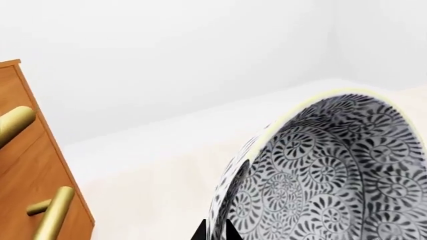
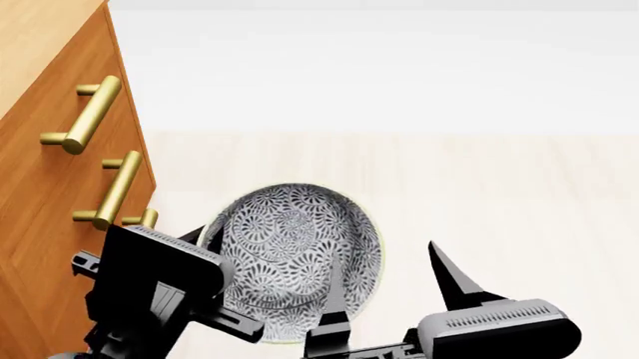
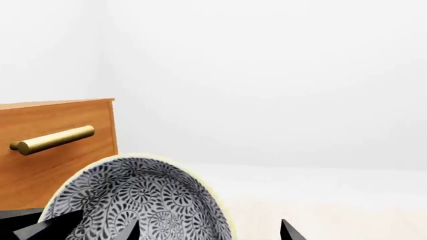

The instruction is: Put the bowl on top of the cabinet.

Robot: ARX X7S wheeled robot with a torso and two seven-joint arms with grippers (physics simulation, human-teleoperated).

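Holding bowl (image 2: 292, 258) aloft beside cabinet (image 2: 45, 172) — left hand (image 2: 215, 288) appears clamped on near rim, one finger inside, one outside. Right hand (image 2: 384, 299) spread open, one finger inside bowl, other clear of it — not gripping. Bowl below cabinet's top, level with handles (image 2: 90, 116). Ceramic likely stiff, heavyish, glazed-slippery, chippable; rim pinch is best hold — keep level, set down gently.
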